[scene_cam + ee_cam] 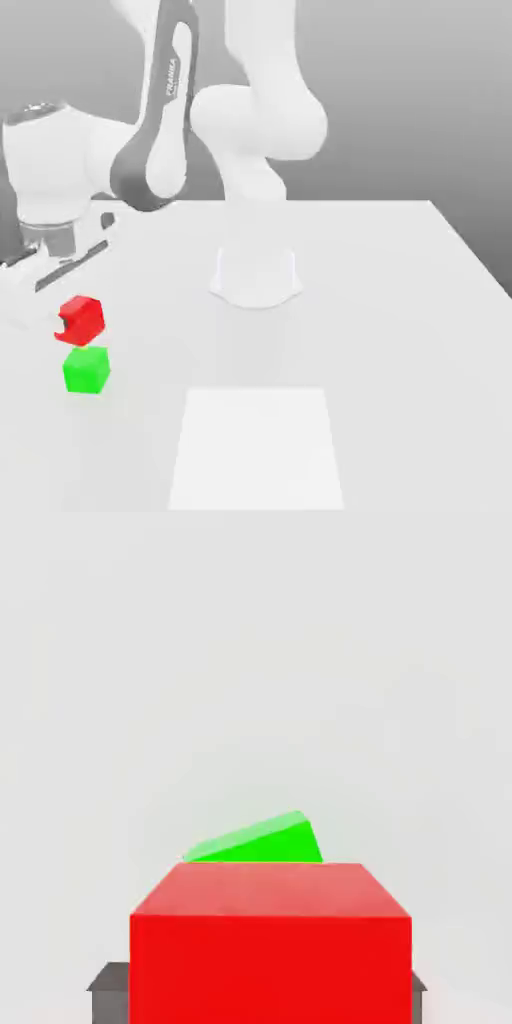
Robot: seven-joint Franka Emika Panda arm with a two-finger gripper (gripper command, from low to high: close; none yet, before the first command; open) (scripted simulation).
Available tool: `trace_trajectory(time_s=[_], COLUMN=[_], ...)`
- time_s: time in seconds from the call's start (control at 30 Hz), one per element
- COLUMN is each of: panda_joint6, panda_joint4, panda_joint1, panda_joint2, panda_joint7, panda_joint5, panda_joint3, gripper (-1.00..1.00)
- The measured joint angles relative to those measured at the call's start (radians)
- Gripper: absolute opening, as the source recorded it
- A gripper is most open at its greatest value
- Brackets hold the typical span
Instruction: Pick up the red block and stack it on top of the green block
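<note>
With the hand (72,322) clamped on the red block (82,319), I am in the carry-and-align part of the stack, and the job now is placement rather than grip. In the hand view the red block (270,942) sits square between the dark fingertips (108,992), which show at either lower corner of it, so I judge the grasp sound and leave it alone.

From the exterior view the red block hangs clear of the tabletop (400,300), just above the green block (87,370) and a little off to one side of it rather than centred. The hand view agrees: a wedge of the green block (260,842) peeks out past the far top edge of the red one, so the two are not yet in line.

I would shift the hand across until the green face disappears evenly beneath the red, and square the red block's edges to the green's if they differ. Then I would descend slowly and let go only once the red block rests flat. Releasing while offset risks it tipping off.
</note>
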Motion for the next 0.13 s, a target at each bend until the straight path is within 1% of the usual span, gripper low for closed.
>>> trace_trajectory(time_s=[0.03,0.07,0.13], panda_joint6=[0.034,0.053,0.053], panda_joint4=[0.001,0.002,0.002], panda_joint1=[-0.007,-0.009,-0.01], panda_joint2=[0.036,0.055,0.055], panda_joint7=[-0.012,-0.02,-0.02], panda_joint5=[0.017,0.029,0.029], panda_joint3=[0.014,0.02,0.02], gripper=[-1.0,1.0,1.0])
